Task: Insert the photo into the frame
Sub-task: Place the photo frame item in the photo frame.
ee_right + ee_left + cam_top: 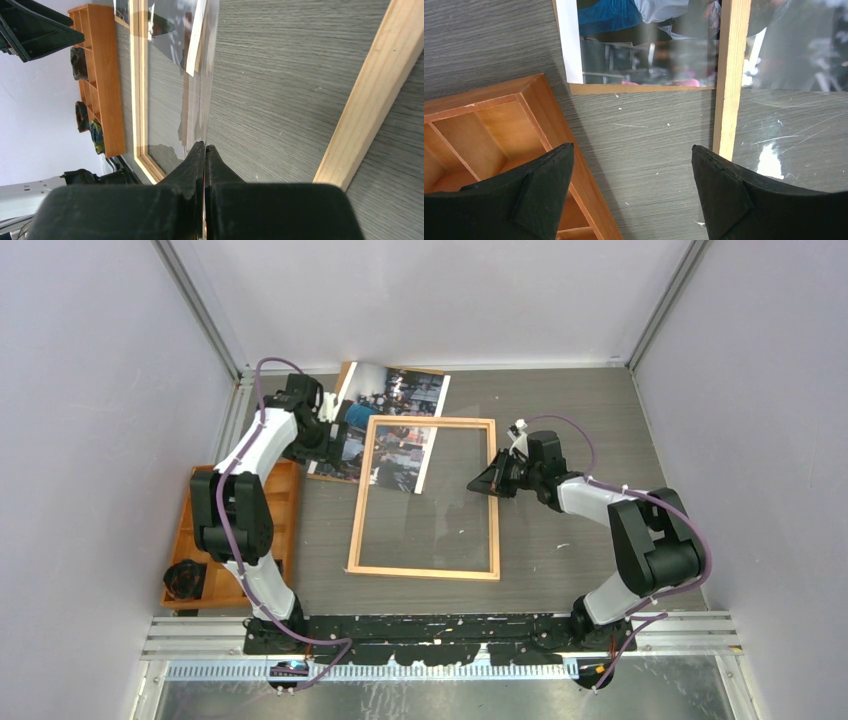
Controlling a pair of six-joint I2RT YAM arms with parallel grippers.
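Note:
The photo [400, 400], a colourful crowd print, lies at the back left on a brown backing board [639, 89]. Its near right corner lies within the frame's opening. The light wood frame [422, 572] lies flat mid-table. My right gripper [478, 483] is at the frame's right strip [370, 95]. It is shut [205, 145] on the edge of a clear sheet [200, 75], which slants away across the frame's opening. My left gripper [335, 445] hangs open [631, 147] over bare table between the tray and the frame's left strip [730, 75], just short of the photo [644, 45]. It holds nothing.
An orange compartment tray [283, 510] with dark items in it stands along the left side, close under my left finger [539, 190]. Grey walls close in the table at the back and both sides.

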